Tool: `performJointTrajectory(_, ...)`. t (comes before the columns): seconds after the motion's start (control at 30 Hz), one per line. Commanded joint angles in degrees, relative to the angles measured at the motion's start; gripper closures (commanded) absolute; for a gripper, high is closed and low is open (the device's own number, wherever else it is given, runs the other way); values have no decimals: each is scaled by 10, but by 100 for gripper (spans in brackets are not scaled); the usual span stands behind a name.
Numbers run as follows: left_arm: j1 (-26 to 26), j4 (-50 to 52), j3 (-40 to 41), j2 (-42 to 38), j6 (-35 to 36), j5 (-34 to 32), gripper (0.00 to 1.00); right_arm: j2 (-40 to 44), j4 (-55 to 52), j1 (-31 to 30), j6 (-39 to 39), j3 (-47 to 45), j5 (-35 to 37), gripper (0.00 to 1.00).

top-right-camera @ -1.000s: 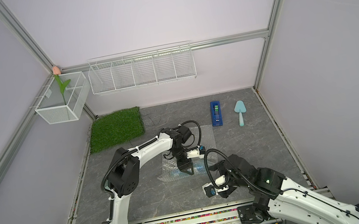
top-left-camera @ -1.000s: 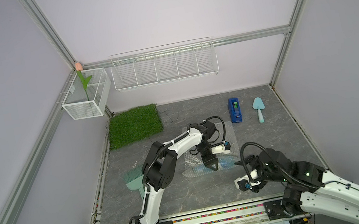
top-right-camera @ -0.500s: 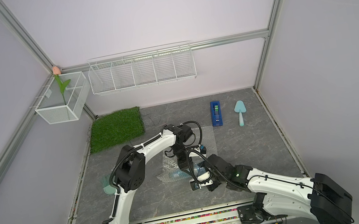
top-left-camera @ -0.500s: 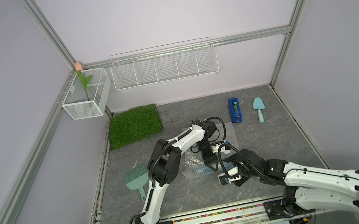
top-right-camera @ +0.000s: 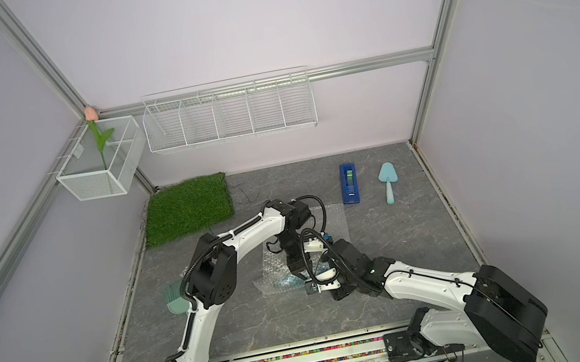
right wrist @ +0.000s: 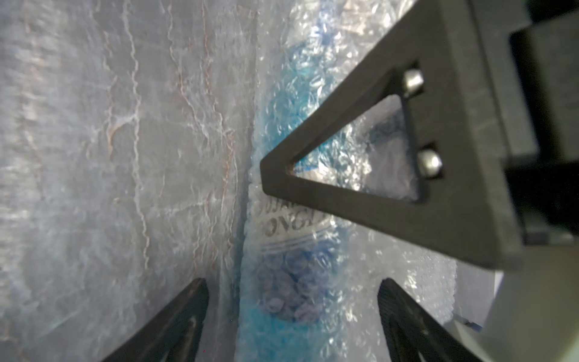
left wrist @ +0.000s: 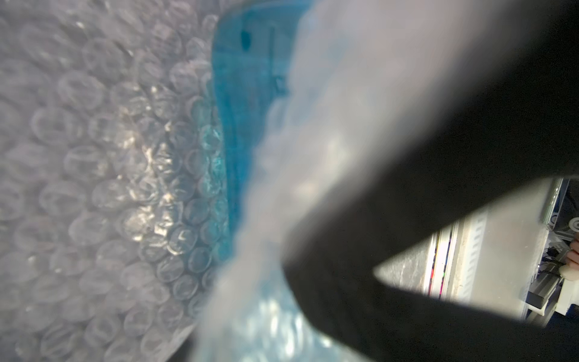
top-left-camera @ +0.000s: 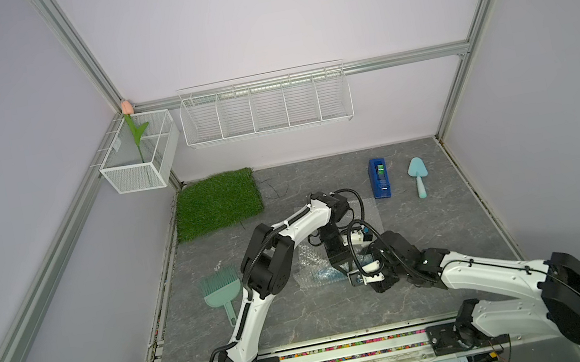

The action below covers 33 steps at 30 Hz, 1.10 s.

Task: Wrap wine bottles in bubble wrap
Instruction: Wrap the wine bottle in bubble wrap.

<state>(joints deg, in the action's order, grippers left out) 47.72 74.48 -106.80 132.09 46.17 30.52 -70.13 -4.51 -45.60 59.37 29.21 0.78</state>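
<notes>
The wine bottle (top-left-camera: 326,275) lies on its side mid-table and shows blue through the bubble wrap (top-left-camera: 305,268) folded over it. My left gripper (top-left-camera: 341,267) comes down from above and is shut across the wrapped bottle (left wrist: 247,94). One of its fingers (right wrist: 344,203) crosses the bottle in the right wrist view. My right gripper (right wrist: 291,283) is open at the bottle's base end (right wrist: 288,294) and straddles it without touching. More wrap (left wrist: 94,156) lies flat beside the bottle.
A dark blue tape dispenser (top-left-camera: 379,178) and a teal trowel (top-left-camera: 417,175) lie at the back right. A grass mat (top-left-camera: 217,202) is at the back left and a teal rake scoop (top-left-camera: 220,289) at the left. Wire baskets (top-left-camera: 265,107) hang on the back wall.
My right arm has swung in from the front right to the bottle's base end. The left gripper has stayed on the wrapped bottle and its elbow has shifted slightly.
</notes>
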Motion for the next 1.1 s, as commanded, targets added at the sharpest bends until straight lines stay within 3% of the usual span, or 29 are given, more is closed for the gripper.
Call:
performJointTrajectory(0.0,7,28,10,48,17,-40,100,-29,0,7,-4,20,-23,12)
performJointTrajectory(0.33,6,30,-3,51,19,-46,100,-83,-10,25,-12,37,-2,7)
performJointTrajectory(0.43,6,28,-2,48,21,-48,98,-106,-22,33,-9,45,8,1)
performJointTrajectory(0.53,6,27,-2,43,20,-53,96,-124,-20,39,-6,49,14,7)
performJointTrajectory(0.73,5,21,5,34,19,-66,86,-162,-33,48,4,68,12,31)
performJointTrajectory(0.9,5,6,15,23,13,-80,74,-170,-43,56,6,74,6,45)
performJointTrajectory(1.07,-6,-30,38,-9,-4,-92,53,-173,-68,63,14,79,-14,54)
